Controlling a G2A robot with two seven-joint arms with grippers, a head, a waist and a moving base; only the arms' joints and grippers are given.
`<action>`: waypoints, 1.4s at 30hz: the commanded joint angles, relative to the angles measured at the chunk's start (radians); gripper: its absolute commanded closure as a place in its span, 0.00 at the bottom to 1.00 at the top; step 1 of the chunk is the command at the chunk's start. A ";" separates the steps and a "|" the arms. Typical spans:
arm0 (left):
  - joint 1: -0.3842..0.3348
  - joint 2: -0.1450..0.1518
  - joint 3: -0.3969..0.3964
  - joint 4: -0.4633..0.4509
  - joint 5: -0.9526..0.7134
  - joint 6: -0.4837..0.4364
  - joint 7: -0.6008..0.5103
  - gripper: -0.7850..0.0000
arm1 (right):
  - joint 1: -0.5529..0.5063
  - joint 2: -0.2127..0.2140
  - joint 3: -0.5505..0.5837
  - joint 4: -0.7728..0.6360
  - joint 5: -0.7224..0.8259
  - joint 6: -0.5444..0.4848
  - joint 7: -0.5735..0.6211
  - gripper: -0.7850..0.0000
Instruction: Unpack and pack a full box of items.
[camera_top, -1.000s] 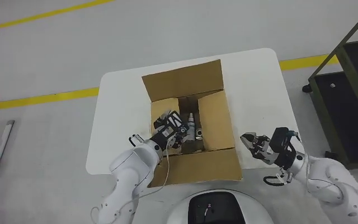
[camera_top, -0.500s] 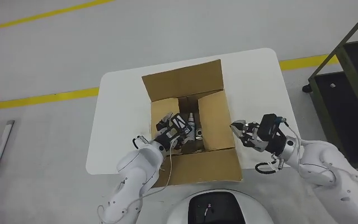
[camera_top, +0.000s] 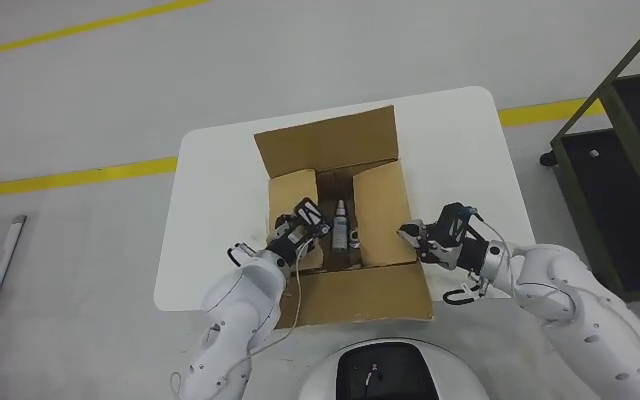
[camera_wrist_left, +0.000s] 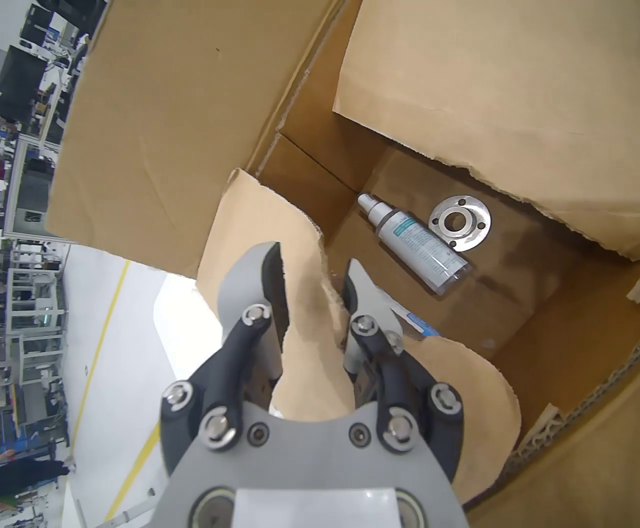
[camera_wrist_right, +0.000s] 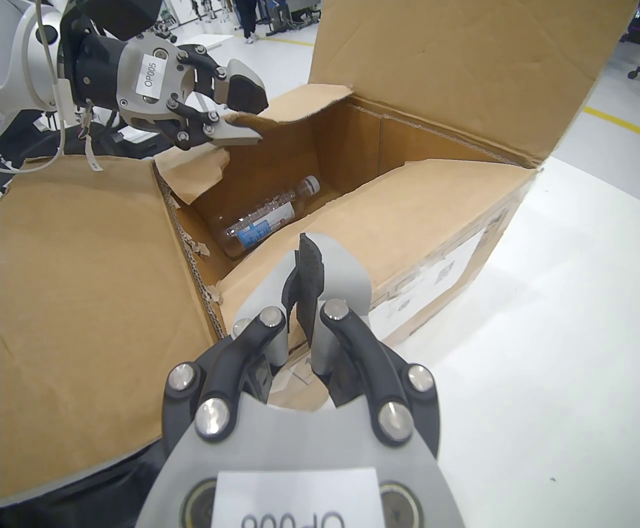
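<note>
The open brown cardboard box (camera_top: 330, 145) stands at frame centre in the top view, on the white rounded table (camera_top: 450, 130).

The left gripper (camera_top: 308, 222) sits at the torn left inner flap (camera_wrist_left: 250, 225). Its fingers are parted, one on each side of the flap edge, and are not closed on it.

The right gripper (camera_top: 408, 233) sits at the outer edge of the right inner flap (camera_top: 385, 215). In the right wrist view its pads (camera_wrist_right: 305, 285) are pressed together. It cannot be told whether the flap edge is caught between them.

On the box floor, between the two flaps, a clear spray bottle with a white cap and teal label (camera_wrist_left: 415, 247) lies on its side. A round metal flange with a centre hole (camera_wrist_left: 460, 222) lies flat just beside it.
</note>
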 joint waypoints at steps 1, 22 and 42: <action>0.006 0.001 -0.012 -0.015 -0.004 -0.001 -0.003 1.00 | 0.001 0.000 0.001 -0.001 -0.001 0.002 0.004 1.00; 0.049 0.030 -0.264 -0.143 0.023 -0.077 -0.087 0.00 | 0.003 0.002 0.016 -0.029 -0.001 0.009 0.021 1.00; 0.099 0.048 -0.305 -0.059 0.208 -0.055 -0.006 0.00 | -0.019 0.003 0.032 -0.058 0.006 0.027 0.014 1.00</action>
